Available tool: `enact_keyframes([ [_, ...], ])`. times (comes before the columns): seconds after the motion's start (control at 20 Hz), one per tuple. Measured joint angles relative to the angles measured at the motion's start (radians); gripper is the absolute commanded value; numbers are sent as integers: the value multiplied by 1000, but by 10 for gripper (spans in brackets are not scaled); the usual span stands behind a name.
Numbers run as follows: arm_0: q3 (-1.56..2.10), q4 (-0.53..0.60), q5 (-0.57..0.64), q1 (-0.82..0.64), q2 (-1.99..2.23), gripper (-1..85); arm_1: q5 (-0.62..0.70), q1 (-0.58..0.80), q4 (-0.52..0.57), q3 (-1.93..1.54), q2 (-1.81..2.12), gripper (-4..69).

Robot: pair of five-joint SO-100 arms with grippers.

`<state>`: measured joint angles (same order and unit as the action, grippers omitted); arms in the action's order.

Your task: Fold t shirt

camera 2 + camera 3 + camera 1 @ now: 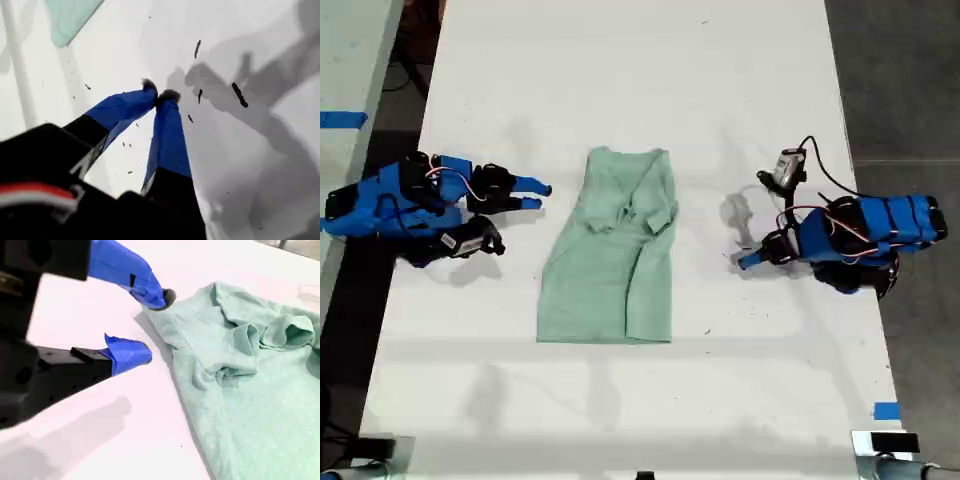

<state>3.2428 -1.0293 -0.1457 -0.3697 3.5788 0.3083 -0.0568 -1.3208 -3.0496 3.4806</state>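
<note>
The pale mint-green t shirt (615,255) lies flat on the white table (620,80), both sleeves turned in over its chest, forming a long narrow shape. In the exterior view's left, my second gripper (538,195) stands open beside the shirt's upper edge, apart from it. The second wrist view shows this gripper (156,327) empty, with the shirt (245,380) just beyond its fingertips. In the exterior view's right, my first gripper (742,261) rests low over the bare table, away from the shirt. Its tips (159,92) meet on nothing, and a shirt corner (70,17) shows farther off.
Blue tape (885,410) marks the table's near corner in the exterior view's right. A second pale surface with blue tape (342,118) stands at the exterior view's left. A cable and small camera module (788,168) rise from the arm in the exterior view's right.
</note>
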Motion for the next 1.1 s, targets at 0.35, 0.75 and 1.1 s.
enact_keyframes([
  [0.35, 0, 0, 48, 149, 0, -2, 0, 14, 0, 0, 0, 13],
  [0.75, -28, 34, 23, 190, 2, -3, 0, 14, 0, 0, 0, 13],
  [1.1, -391, -51, -204, 319, -624, 12, 0, 14, 0, 0, 0, 13],
])
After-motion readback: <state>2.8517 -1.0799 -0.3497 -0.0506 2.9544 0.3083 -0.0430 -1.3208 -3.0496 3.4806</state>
